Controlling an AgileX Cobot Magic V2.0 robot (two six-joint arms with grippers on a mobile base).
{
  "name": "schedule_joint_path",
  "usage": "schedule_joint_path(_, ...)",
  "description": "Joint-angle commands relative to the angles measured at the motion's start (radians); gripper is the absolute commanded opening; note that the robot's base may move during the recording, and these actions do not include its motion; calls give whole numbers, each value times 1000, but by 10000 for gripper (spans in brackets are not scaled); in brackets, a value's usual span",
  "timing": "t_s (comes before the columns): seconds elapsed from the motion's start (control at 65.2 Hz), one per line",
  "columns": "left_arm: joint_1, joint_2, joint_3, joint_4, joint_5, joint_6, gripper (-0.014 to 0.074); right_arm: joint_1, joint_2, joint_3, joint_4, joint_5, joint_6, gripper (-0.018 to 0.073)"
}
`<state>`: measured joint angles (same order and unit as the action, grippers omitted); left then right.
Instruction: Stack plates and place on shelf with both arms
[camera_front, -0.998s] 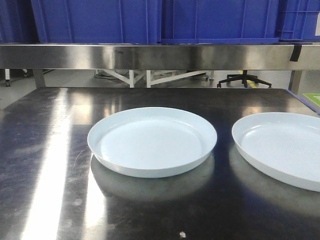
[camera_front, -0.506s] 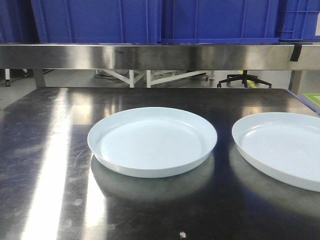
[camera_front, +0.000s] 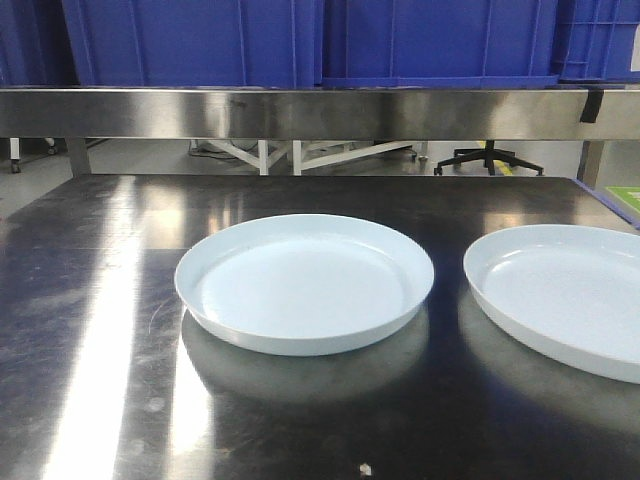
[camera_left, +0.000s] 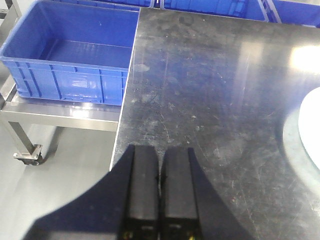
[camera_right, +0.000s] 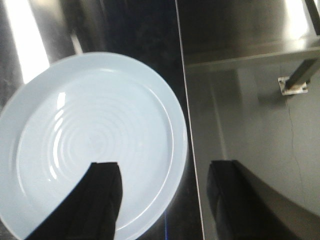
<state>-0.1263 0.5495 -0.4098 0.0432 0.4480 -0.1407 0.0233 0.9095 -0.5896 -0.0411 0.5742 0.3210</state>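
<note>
Front view: two plates are lying flat on the dark steel worktop (camera_front: 90, 300), unstacked and not touching. The middle plate (camera_front: 305, 285) is sitting at frame centre. The right plate (camera_front: 565, 290) is lying at the right edge of the frame, partly cut off. A steel shelf (camera_front: 300, 112) is running across the upper part of the frame, carrying blue crates (camera_front: 200, 40).

Left wrist view: the left gripper (camera_left: 160, 152) is hanging at lower centre, over the worktop's left border. Its jaws are pressed together with nothing between them. A pale plate rim (camera_left: 311, 135) is showing at the right edge of the frame, well apart from the gripper; which plate it is cannot be told. An open blue bin (camera_left: 70, 55) is resting on a steel trolley (camera_left: 60, 115) at upper left.

Right wrist view: the right gripper (camera_right: 165, 170) is hovering with its jaws spread wide, holding nothing. One finger (camera_right: 102, 195) is overlapping the lower part of the right plate (camera_right: 90, 125), which is filling the left half of the frame and lying just beside the worktop's edge. The other finger is standing at lower right, past that edge. There is no contact between finger and plate.
</note>
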Motion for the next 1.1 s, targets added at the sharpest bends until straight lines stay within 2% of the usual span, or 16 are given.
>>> schedule_joint_path(0.0,-6,-2,-29,0,-70,-2,97,-2,39,-37,-12,-60,-13,485)
schedule_joint_path(0.2,-6,-2,-29,0,-70,-2,97,-2,157,-37,-71,-130,-13,485)
schedule_joint_path(0.491,-6,-2,-29,0,-70,-2,97,-5,296,-39,-71,-232,-13,485)
schedule_joint_path(0.905,-6,-2,-29,0,-73,-2,97,-78,379,-39,-71,-283,-13,484)
schedule_joint_path(0.998,-6,-2,-29,0,-73,-2,97,-78,393,-39,-71,-296,-13,428)
schedule_joint_path(1.09,-6,-2,-29,0,-74,-2,97,-78,398,-39,-71,-297,-13,274)
